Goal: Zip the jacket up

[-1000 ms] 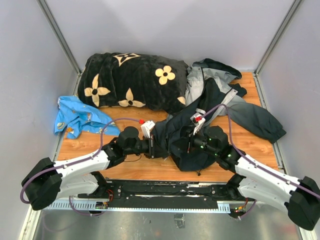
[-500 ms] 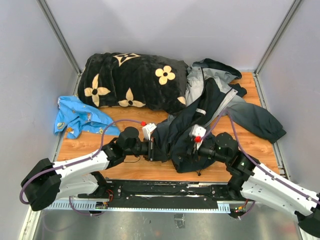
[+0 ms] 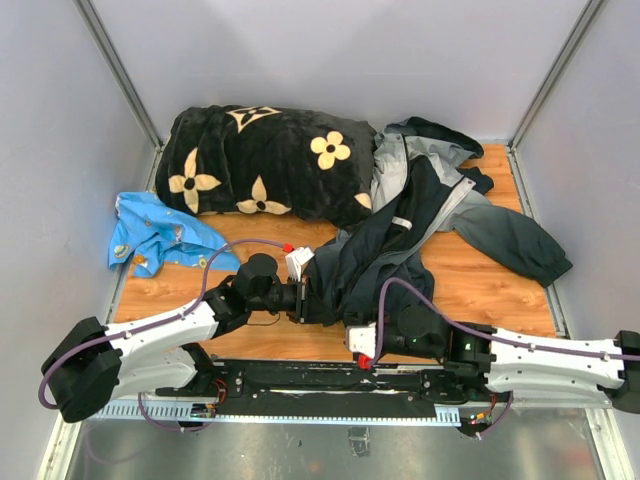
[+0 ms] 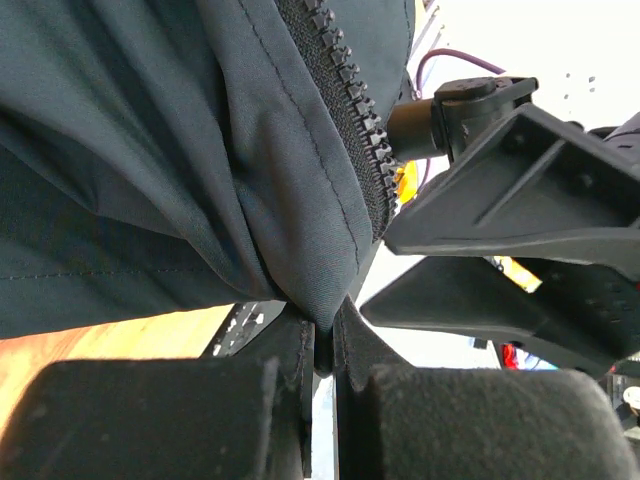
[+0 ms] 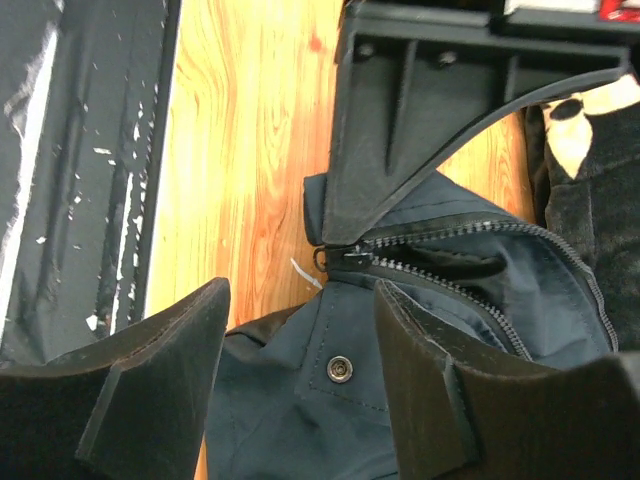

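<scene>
The right claw (image 5: 300,297) stands wide and holds nothing. Its two fingers hang over the near hem of the jacket (image 3: 400,225), with a snap button (image 5: 341,370) under the gap. Just ahead of it, a little toward its right finger, sits the zipper slider (image 5: 347,255), its small pull turned toward the left finger. The left claw (image 4: 322,345) is clamped tight on a fold of dark cloth right at that slider, so I take it for the anchor. The right claw, free and just short of the slider, is the one placed to take it. From the slider two rows of zipper teeth (image 5: 455,285) spread apart and run off to the right claw's right, away from both claws. I judge the front barely joined. Farther out the jacket lies crumpled on the worktop (image 3: 480,290), navy-black nearer the claws and light grey by the hood. One sleeve is flung out beyond the right claw's far right.
</scene>
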Motion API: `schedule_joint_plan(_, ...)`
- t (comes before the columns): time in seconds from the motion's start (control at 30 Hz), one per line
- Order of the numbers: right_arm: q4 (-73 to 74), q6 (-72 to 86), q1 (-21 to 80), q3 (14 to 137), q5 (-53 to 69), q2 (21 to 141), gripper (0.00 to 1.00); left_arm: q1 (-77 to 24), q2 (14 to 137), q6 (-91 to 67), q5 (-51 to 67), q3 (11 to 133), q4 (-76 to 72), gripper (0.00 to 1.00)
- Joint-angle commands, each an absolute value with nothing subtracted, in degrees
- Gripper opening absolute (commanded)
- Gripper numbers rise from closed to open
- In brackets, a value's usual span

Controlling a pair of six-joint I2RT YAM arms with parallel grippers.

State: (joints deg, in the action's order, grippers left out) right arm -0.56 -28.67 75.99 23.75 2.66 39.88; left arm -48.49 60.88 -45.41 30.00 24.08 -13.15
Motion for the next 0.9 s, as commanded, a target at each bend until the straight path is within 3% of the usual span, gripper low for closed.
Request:
schedule_joint_plan(0.0, -12.2, -35.1, 81.0, 20.1, -10.2, 42.2, 0.6, -48.5, 60.5, -45.1, 32.8, 25.0, -14.4, 0.0)
schedule_joint_plan(0.37, -30.8, -41.2, 87.4, 15.2, -25.0, 52.7, 0.55, -48.5, 60.7, -45.8, 33.2, 24.7, -15.3, 0.0)
schedule_joint_plan(0.67, -26.2, -39.4, 87.7, 17.2, -26.8, 51.4, 0.41, -48.5, 60.3, -44.7, 32.2, 24.7, -12.9, 0.0)
schedule_joint_plan(0.87, -22.4, -36.4, 87.6, 17.4, -23.6, 46.6, 0.37, -48.5, 60.3, -43.6, 31.4, 25.2, -11.3, 0.0)
